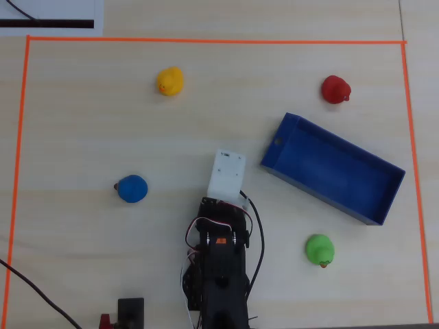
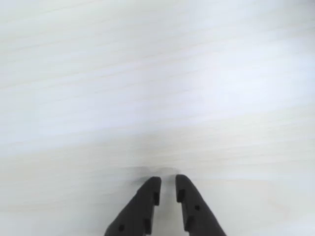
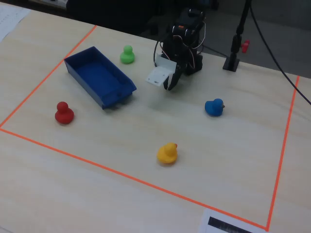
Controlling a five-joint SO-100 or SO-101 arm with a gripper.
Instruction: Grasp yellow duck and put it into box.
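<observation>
1. Your jaws (image 2: 167, 183) stand almost closed in the wrist view, with only a narrow slit between the two dark tips, and they hold nothing.
2. Below those tips you see only bare pale wood of the counter (image 2: 157, 88); no toy appears in the wrist view.
3. In the overhead view the arm (image 1: 219, 267) sits at the bottom centre, folded back, its white wrist block pointing up the picture.
4. The yellow duck (image 1: 169, 81) stands near the top of the taped area, left of centre, well apart from the arm. In the fixed view the same duck (image 3: 167, 153) sits closest to the camera, alone on open wood.
5. The box (image 1: 332, 168) lies at a slant to the right of the arm in the overhead view, open side up and empty. It is well apart from the yellow duck.
6. The red duck (image 1: 335, 90) stands above the box, the green duck (image 1: 319, 249) below it, and the blue duck (image 1: 132, 188) to the left of the arm.
7. Orange tape (image 1: 206, 40) frames the working area.
</observation>
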